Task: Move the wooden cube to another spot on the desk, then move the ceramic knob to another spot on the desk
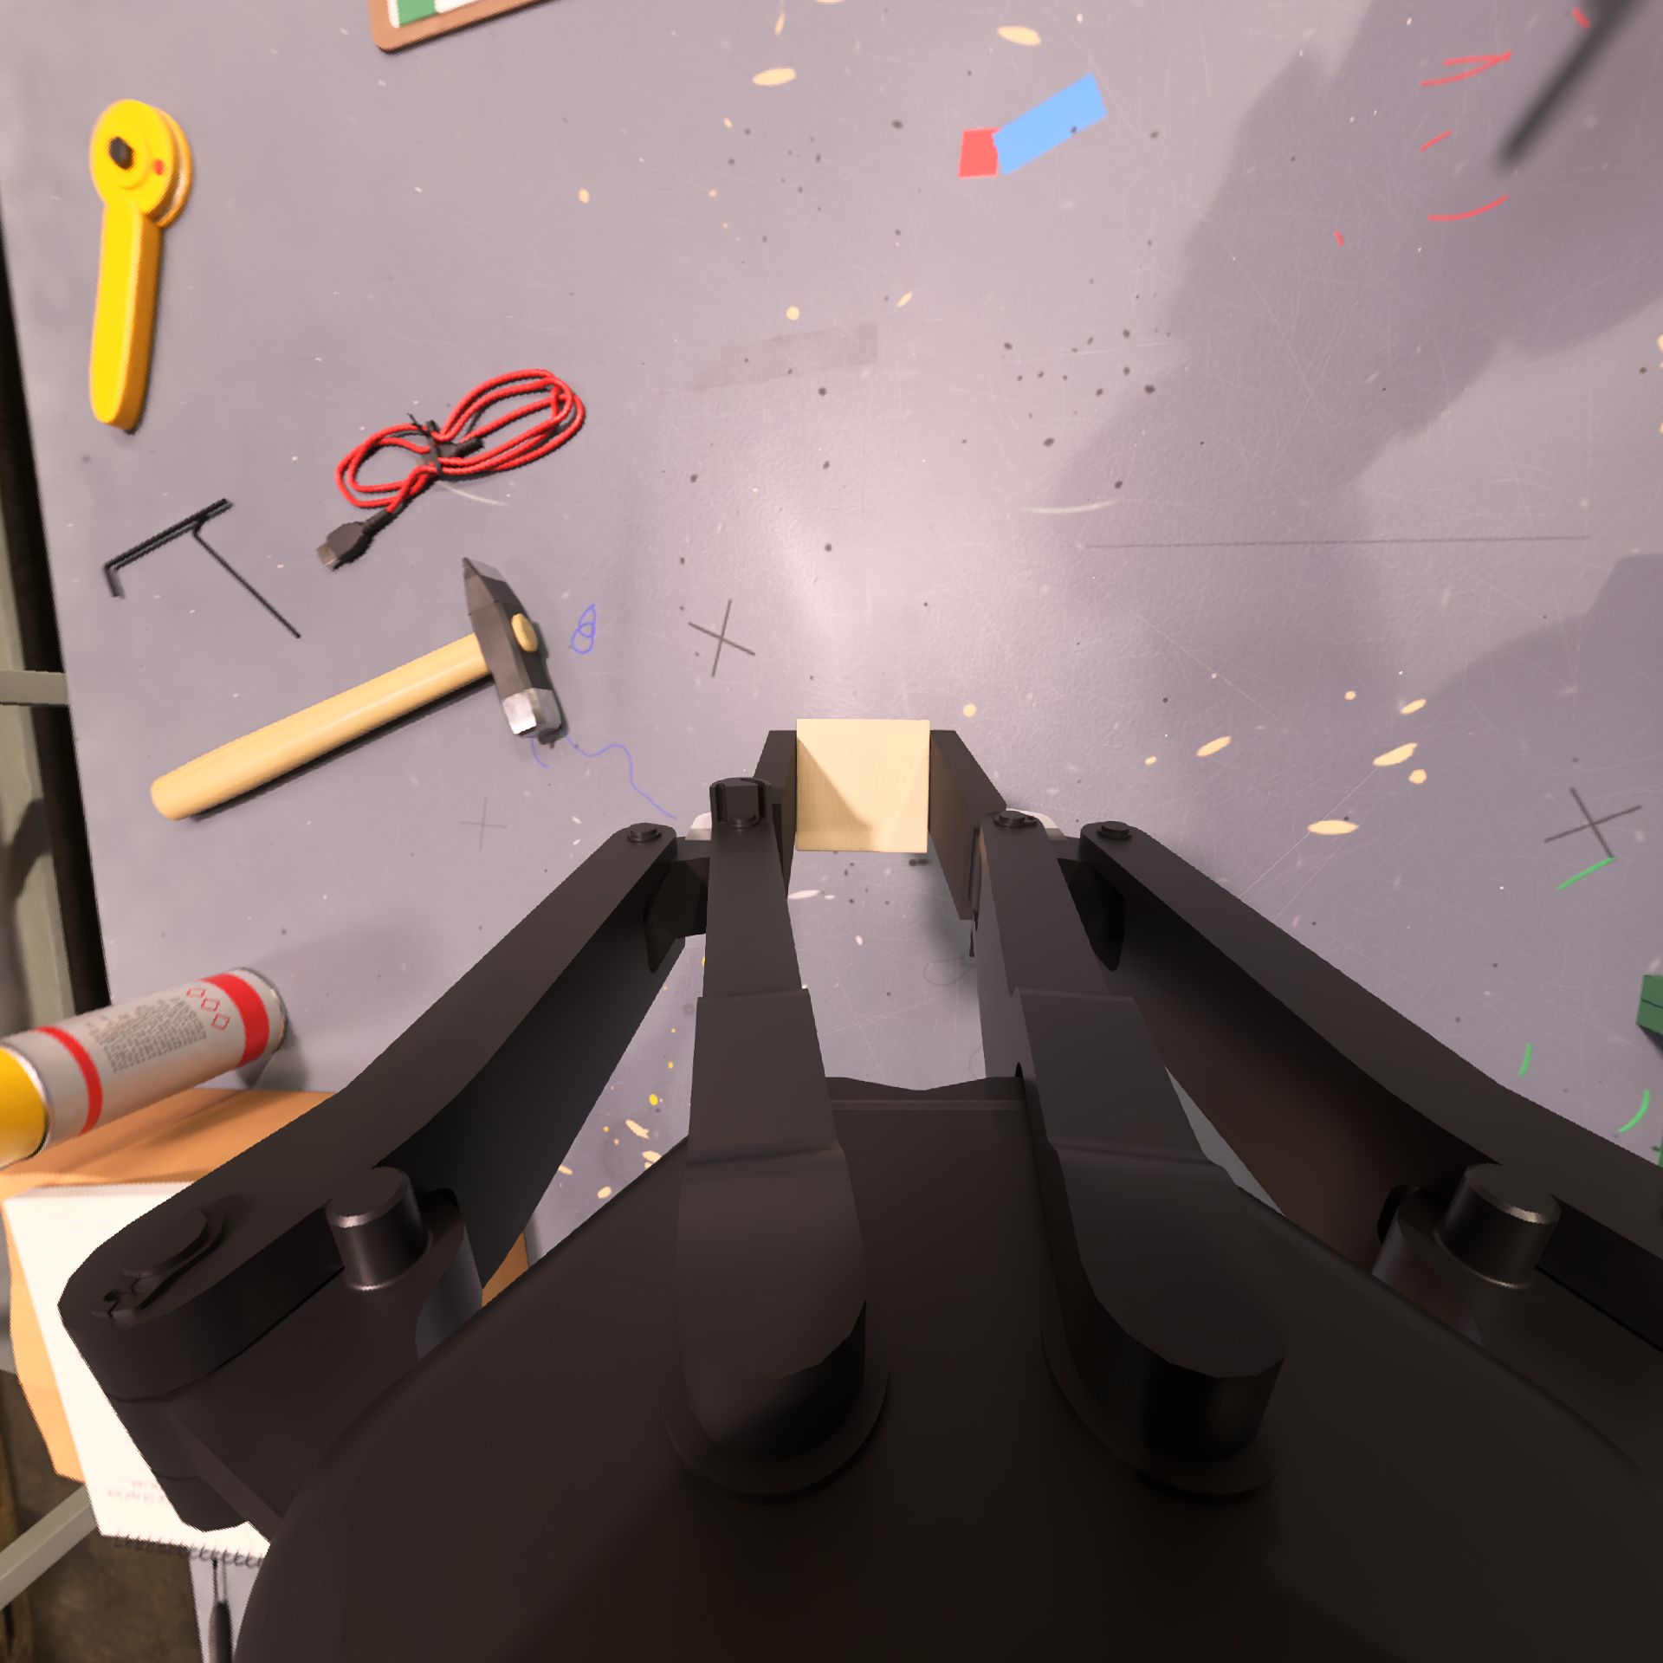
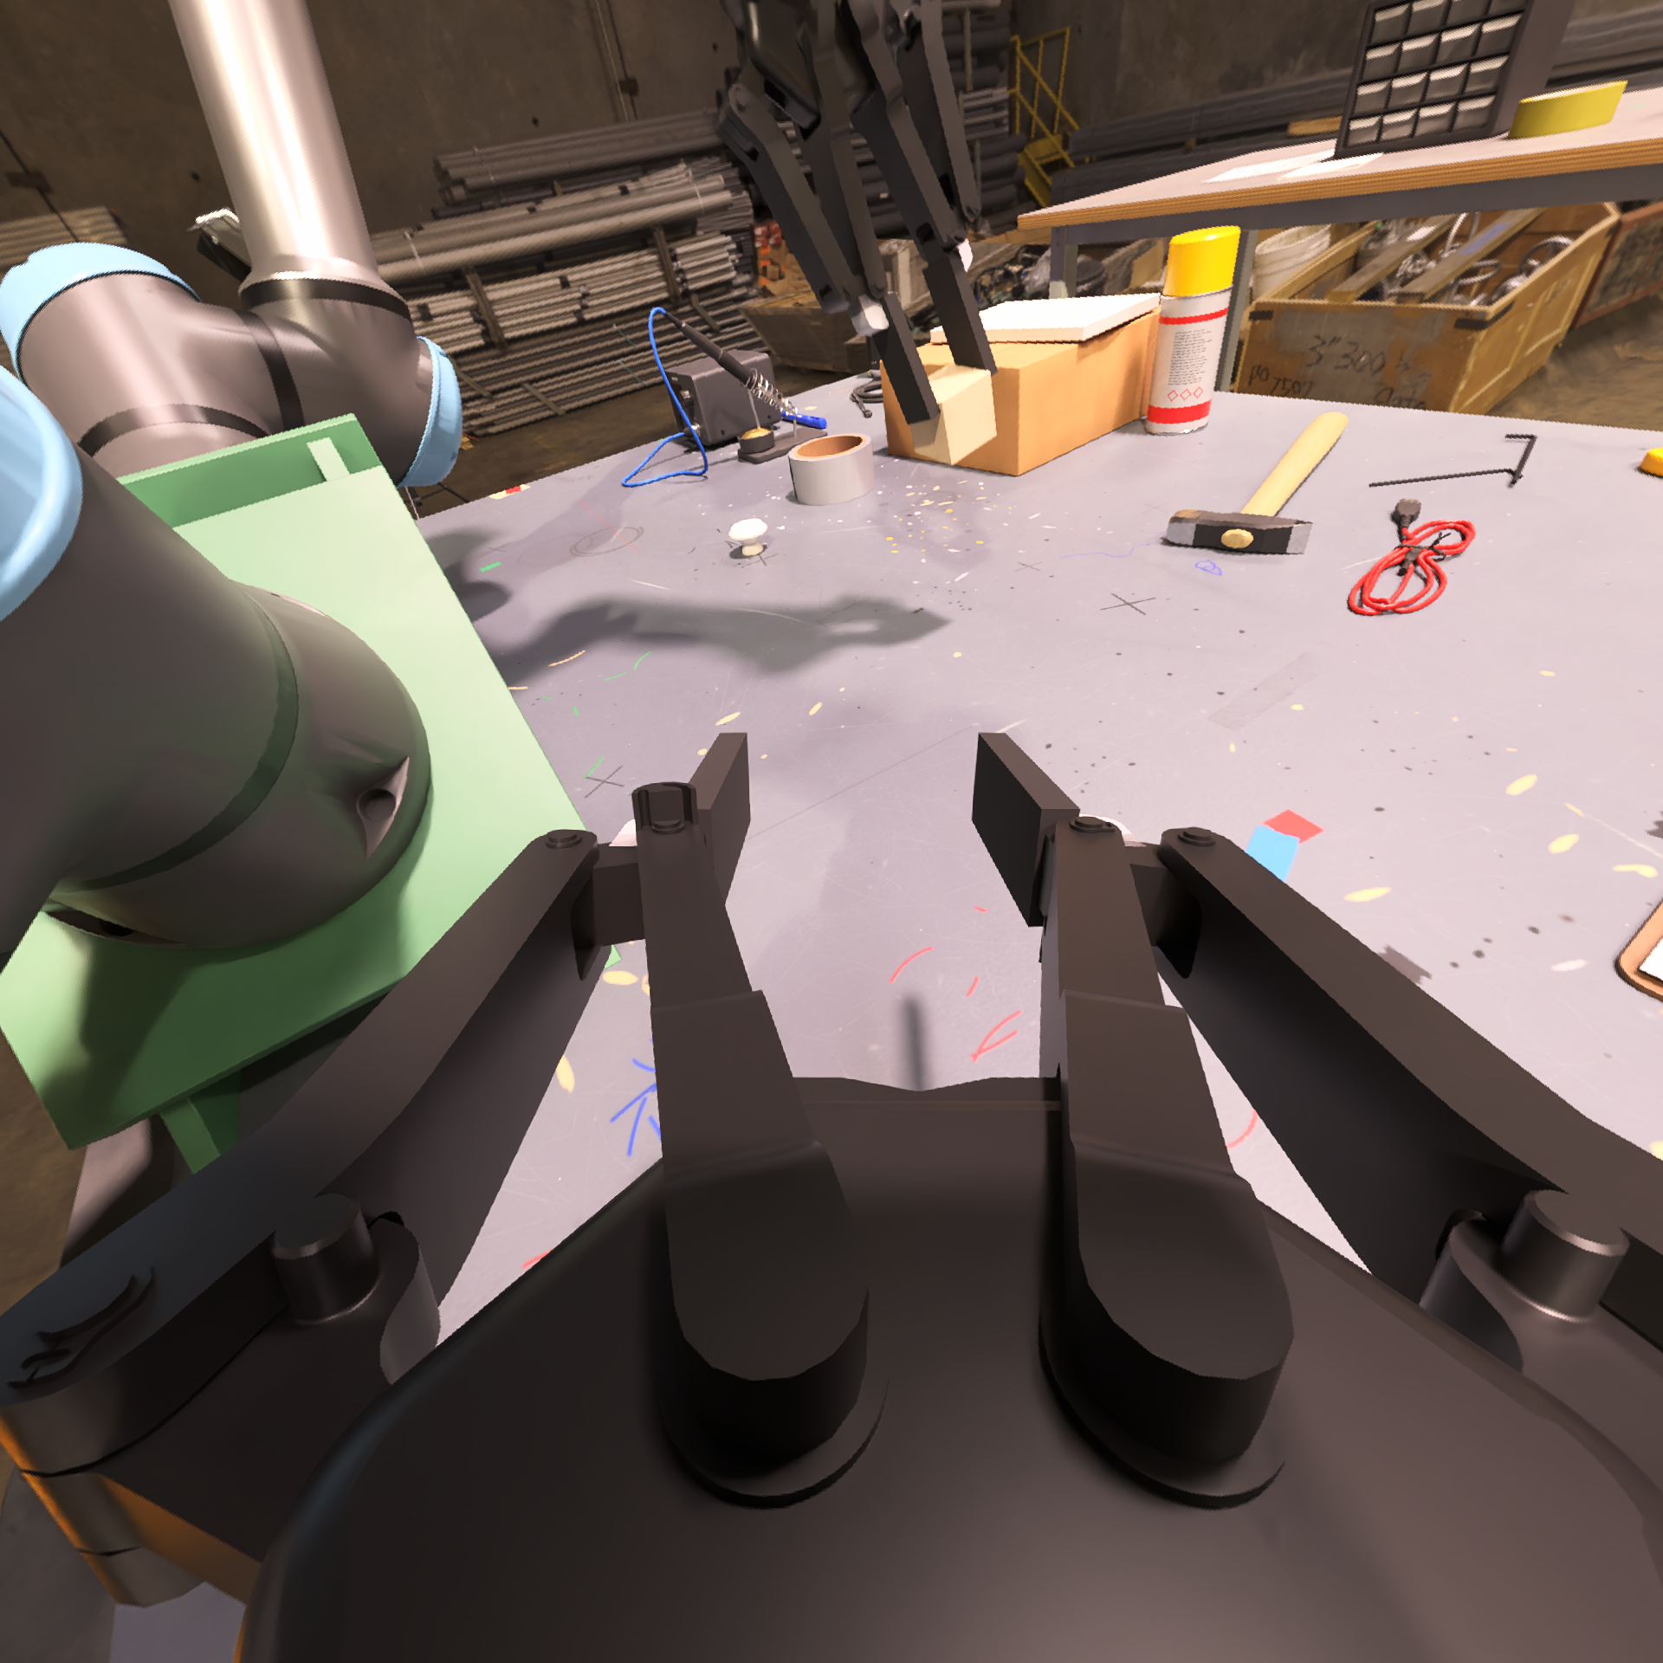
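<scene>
My left gripper is shut on the pale wooden cube and holds it above the grey desk. The right wrist view shows the same gripper far off with the cube between its fingers, clear of the desk. The white ceramic knob stands on the desk to the left of that, in front of a tape roll. My right gripper is open and empty, hovering over the near part of the desk.
On the desk lie a hammer, a red cable, a yellow cutter, a black hex key and a spray can beside a cardboard box. A tape roll, soldering station and green panel show too.
</scene>
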Robot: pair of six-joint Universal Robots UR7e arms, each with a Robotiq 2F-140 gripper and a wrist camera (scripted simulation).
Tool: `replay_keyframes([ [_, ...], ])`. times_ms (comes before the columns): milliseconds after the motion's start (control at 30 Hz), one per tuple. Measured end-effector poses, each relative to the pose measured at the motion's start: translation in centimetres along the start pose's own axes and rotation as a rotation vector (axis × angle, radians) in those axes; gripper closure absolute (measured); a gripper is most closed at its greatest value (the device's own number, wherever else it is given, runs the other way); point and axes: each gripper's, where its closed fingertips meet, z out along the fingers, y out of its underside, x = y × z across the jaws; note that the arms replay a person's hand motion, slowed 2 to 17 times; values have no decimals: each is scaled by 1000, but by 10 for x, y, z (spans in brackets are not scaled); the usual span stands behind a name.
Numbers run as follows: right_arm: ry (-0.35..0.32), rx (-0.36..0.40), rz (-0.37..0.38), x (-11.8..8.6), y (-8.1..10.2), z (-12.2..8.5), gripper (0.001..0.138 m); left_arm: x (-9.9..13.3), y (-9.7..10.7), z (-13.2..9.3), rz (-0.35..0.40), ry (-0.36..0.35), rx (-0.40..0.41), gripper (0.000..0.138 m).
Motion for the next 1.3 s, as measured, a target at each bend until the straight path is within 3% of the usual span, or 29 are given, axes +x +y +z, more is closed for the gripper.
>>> replay_keyframes([
  [233, 17, 3, 10, 2, 2, -6, 72, 3, -12, 35, 58, 47, -48, 100],
  [567, 31, -2, 28, 6, 6, -11, 72, 9, -27, 71, 101, 114, -14, 100],
  [1300, 32, -8, 47, 14, 11, -11, 72, 16, -30, 111, 104, 176, -1, 100],
])
